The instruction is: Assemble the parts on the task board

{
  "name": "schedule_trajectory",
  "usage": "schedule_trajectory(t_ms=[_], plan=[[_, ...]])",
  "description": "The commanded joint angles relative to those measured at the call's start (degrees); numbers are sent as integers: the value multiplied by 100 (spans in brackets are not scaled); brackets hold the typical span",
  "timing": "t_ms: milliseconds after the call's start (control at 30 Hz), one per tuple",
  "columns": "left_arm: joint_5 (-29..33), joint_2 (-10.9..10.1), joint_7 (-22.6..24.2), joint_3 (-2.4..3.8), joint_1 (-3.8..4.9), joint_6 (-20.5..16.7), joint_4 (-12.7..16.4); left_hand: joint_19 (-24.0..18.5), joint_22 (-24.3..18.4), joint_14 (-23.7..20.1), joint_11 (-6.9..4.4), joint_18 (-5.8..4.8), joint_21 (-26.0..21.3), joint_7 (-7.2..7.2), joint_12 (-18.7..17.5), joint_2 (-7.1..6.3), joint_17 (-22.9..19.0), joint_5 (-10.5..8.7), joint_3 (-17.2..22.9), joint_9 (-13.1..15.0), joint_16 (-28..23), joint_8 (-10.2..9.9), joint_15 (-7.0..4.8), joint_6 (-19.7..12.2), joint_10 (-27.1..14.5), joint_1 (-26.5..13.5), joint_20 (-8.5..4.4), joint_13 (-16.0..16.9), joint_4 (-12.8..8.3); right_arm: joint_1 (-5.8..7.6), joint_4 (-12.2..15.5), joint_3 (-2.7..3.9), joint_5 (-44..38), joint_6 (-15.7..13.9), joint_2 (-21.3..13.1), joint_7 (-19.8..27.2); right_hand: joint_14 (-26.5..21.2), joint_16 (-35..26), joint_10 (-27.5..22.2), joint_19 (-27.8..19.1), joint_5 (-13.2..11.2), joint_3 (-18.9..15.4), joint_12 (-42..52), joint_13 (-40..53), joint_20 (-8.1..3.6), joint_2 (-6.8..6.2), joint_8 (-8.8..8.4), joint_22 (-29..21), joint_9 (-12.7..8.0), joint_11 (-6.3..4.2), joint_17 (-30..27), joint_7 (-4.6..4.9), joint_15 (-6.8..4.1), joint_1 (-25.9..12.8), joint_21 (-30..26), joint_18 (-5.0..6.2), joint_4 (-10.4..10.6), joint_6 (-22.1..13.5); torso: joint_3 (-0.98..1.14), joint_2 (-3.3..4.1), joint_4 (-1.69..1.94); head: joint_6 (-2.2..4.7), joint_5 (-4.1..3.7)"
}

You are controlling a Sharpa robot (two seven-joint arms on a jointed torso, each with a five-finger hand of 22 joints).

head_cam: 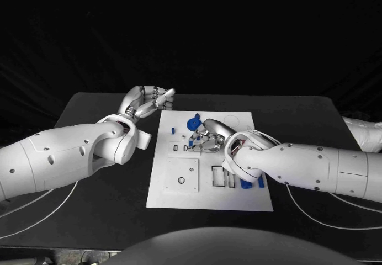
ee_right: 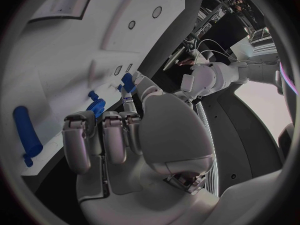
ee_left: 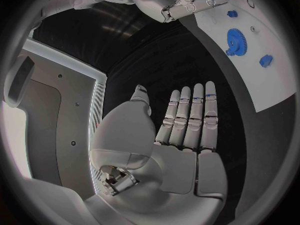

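Task board (head_cam: 208, 193): white plate lying flat in the middle of the black bench (head_cam: 95, 110), long side running away from the robot.
Left hand (head_cam: 149, 100): raised over the bench just beside the board's far left corner, off the plate; fingers straight and side by side in the left wrist view (ee_left: 187, 117), thumb apart, nothing held.
Right hand (head_cam: 205, 138): low over the middle of the board, fingers curled down toward the plate; fingertips at a small blue part (ee_right: 128, 82); cannot tell whether pinched or only touched.
Blue gear (head_cam: 194, 122): on the board's far half, just beyond the right hand; seen also as a toothed disc in the left wrist view (ee_left: 236, 39).
Blue pegs (head_cam: 253, 184): near the board's right edge, beside the right forearm.
Long blue cylinder (ee_right: 26, 134): lying on the board near its edge, apart from the curled fingers.
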Motion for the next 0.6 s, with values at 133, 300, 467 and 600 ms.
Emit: schedule_trajectory(t_ms=[133,300,467,600], plan=[[-23,3,49,4,3,79,24,-35,-8,-24,1,68,-28,1,-25,54,6,31,-31,10,-34,-26,1,54,51,-14,4,9,4,-55,-90,2,-457,-23,84,-137,587,23,611,600,20,-7,16,1509,29,38,34,1508,71,42,1510,-145,37,10,26,-81,-18,172,-1,-4,-4,0,-14],[-23,3,53,5,3,74,24,-35,-8,-24,1,68,-28,1,-25,54,6,31,-31,10,-34,-26,1,54,51,-14,4,9,4,-92,-152,2,-583,-39,137,-155,587,23,611,600,25,-5,16,1509,30,40,32,1508,71,42,1510,-145,37,13,26,-81,-21,172,-1,-4,-1,0,-30],[-23,-1,54,5,3,73,26,-37,-10,-25,1,69,-28,1,-26,69,11,33,-37,12,-32,-39,1,60,53,-4,4,9,3,-115,-186,2,-659,-37,152,-169,587,23,611,600,31,-2,16,1509,31,42,28,1508,69,43,1510,-143,38,16,26,-81,-24,170,2,-5,2,0,-31],[-23,-2,55,5,3,73,22,-37,-10,-25,1,69,-28,1,-26,69,11,33,-37,12,-32,-39,1,60,53,-4,4,9,3,-122,-217,2,-691,-10,162,-191,587,23,611,600,37,0,16,1509,33,43,24,1508,68,44,1510,-141,39,19,26,-81,-29,168,4,-5,8,0,-39]])
